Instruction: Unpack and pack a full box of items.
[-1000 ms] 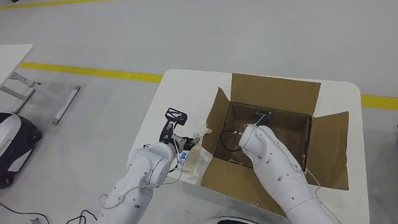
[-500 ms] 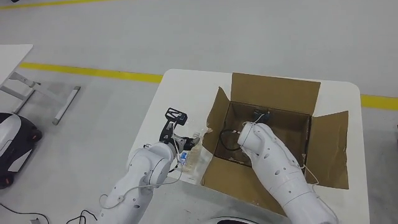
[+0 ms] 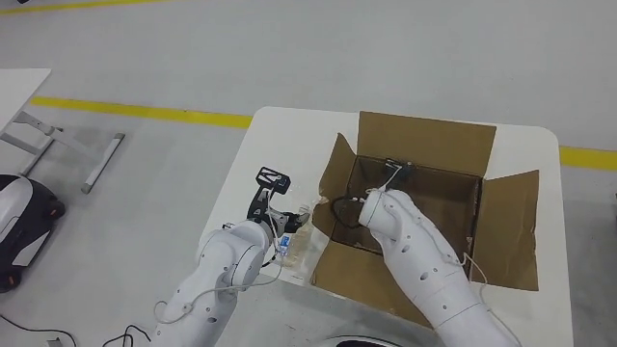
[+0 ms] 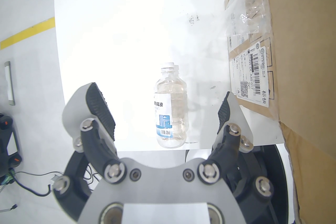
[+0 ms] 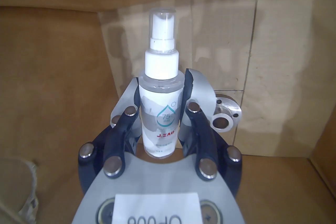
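Shifting leftward inside the box (image 3: pixel 429 145), the right hand (image 5: pixel 161 83) pinches a small spray bottle (image 5: pixel 160 117) by its labelled body, within the cardboard walls. It looks light, rigid and slick, so the body is the place to hold, not the clear cap. The left hand (image 4: pixel 160 93) hangs spread over a clear bottle (image 4: pixel 170 107) on the worktop (image 4: pixel 118 25)

Top view: mounted high above both arms, facing down over the white surface (image 3: pixel 289 154) and the open box (image 3: pixel 424 140), floor beyond. Left wrist view: close behind the left gripper (image 4: pixel 161 97), facing down along the surface's left part, beside the box's outer left wall. Right wrist view: close behind the right gripper (image 5: pixel 162 80), inside the box, facing down at its floor. Shared with top view: both regions.
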